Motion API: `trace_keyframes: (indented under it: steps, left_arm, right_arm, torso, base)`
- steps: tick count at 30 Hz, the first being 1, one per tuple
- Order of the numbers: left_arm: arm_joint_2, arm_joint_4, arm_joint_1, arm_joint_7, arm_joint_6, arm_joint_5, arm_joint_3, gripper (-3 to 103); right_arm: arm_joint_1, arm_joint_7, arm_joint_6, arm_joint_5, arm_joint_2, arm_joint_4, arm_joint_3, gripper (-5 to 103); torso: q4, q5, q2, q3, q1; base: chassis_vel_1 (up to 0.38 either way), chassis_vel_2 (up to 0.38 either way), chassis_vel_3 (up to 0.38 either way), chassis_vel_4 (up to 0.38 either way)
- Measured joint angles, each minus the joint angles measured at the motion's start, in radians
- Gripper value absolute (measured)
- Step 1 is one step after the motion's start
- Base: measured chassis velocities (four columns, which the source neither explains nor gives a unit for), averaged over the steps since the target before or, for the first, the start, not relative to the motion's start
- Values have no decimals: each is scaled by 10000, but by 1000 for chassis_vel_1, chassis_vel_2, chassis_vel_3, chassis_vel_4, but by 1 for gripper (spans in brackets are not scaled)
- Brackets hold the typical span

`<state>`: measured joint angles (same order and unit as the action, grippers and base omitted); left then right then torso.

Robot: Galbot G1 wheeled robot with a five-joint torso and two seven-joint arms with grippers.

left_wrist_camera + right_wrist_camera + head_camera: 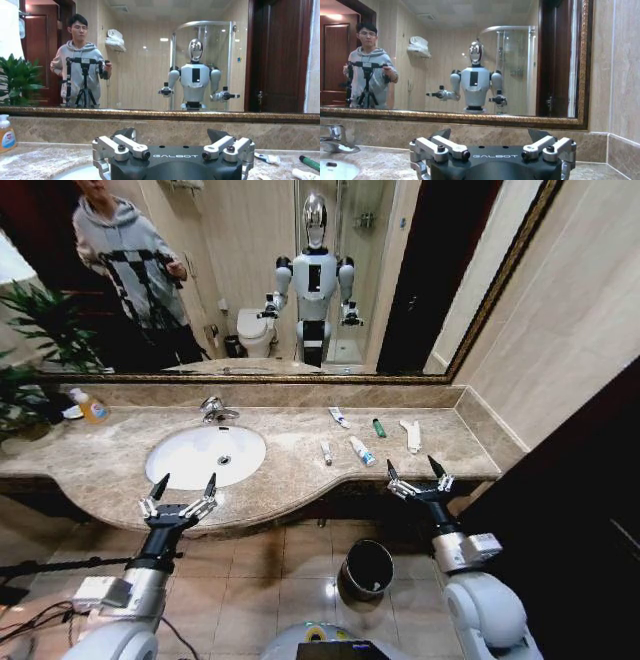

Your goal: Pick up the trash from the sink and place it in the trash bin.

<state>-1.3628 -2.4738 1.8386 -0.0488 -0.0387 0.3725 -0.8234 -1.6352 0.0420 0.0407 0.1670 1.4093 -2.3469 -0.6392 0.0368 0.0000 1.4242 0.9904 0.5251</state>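
The oval white sink [190,463] lies in the marble counter's left half, with a chrome faucet [215,411] behind it. The trash is in view; the basin's visible inside holds just its drain. My left gripper [186,480] hovers open at the counter's front edge, just before the basin. Over at the counter's right front corner my right gripper [413,467] hangs open and empty. The black trash bin [367,568] stands on the tiled floor below the counter, between the arms. The left wrist view has its open gripper [171,132] facing the mirror; the right gripper [489,132] stands likewise open.
Several small tubes [362,450] and a green stick [379,427] lie on the counter right of the sink. A soap bottle [92,408] and a plant [40,330] stand at the far left. A framed mirror [300,378] backs the counter; a wall [560,360] closes the right side.
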Motion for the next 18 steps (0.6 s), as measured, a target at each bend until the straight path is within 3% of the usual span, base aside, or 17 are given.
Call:
trace_keyframes:
  steps: [18]
  left_arm:
    - [0, 0, 0, 0, 0, 0, 0, 100]
  right_arm:
    - [43, 77, -264, -461, 8, 284, 200, 100]
  torso:
    - [0, 0, 0, 0, 0]
  base:
    - [0, 0, 0, 0]
